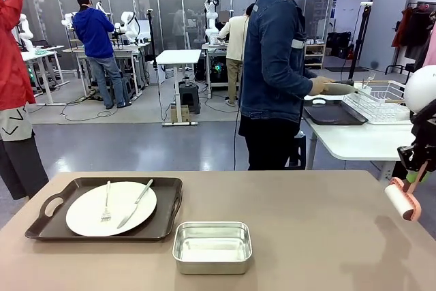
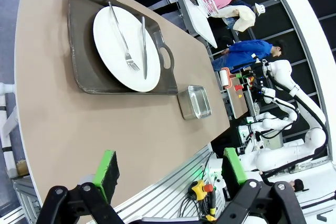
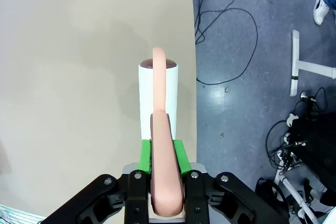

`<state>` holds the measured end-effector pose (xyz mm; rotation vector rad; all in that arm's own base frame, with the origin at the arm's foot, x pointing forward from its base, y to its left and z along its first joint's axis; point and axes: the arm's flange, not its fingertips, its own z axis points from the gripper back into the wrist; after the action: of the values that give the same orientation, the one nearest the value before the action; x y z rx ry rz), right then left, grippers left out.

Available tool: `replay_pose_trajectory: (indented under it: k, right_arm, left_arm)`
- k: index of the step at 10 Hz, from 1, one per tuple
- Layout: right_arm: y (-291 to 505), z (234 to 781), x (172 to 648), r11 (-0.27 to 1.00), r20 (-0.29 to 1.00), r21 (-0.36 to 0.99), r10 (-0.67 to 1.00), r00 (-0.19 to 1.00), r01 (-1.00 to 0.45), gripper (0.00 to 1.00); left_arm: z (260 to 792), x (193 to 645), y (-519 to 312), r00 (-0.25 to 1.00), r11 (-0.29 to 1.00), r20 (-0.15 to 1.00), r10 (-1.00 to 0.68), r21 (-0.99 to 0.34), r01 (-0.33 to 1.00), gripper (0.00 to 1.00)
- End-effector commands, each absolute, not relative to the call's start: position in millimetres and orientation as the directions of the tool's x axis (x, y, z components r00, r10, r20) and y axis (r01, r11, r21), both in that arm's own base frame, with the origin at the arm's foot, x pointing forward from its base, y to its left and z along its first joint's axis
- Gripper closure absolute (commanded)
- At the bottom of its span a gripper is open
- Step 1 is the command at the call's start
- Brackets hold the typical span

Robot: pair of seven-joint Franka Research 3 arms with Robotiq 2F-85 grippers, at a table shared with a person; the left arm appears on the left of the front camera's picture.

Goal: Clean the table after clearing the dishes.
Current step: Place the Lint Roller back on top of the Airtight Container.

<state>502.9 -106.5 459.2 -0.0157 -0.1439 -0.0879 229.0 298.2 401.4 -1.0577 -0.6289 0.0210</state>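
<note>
Right pincer [image 3: 163,153] around pink-handled lint roller [image 3: 170,98], over smooth matte taupe table [image 3: 68,77].

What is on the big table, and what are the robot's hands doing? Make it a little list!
table: brownish-grey top
tray: near left, dark brown, holding a white plate
on plate: fork and knife, side by side
steel pan: beside the tray, empty
right gripper: shut on a lint roller, near the table's right edge
left gripper: open, holding nothing
person: at white table behind
</note>
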Motion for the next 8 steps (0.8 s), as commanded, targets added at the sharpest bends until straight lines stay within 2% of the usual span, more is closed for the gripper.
replay_pose_trajectory:
  k: [1, 5, 7, 8]
  right_arm:
    - [-106, 462, 503, 0.996, 0.151, -0.009, -0.082, 0.985, 0.084, 0.79]
    - [-107, 459, 503, 0.996, 0.144, -0.009, -0.086, 0.986, 0.089, 0.79]
    - [-34, 500, 517, 0.984, 0.213, -0.104, 0.166, 0.963, -0.147, 0.79]
    - [18, 524, 513, 0.929, 0.277, -0.074, 0.369, 0.887, -0.363, 0.79]
  left_arm:
    - [402, 226, 299, 0.815, 0.498, 0.489, 0.311, -0.814, 0.298, 0.00]
    - [402, 226, 299, 0.815, 0.498, 0.489, 0.311, -0.814, 0.298, 0.00]
    - [402, 226, 299, 0.815, 0.498, 0.489, 0.311, -0.814, 0.298, 0.00]
    - [402, 226, 299, 0.815, 0.498, 0.489, 0.311, -0.814, 0.298, 0.00]
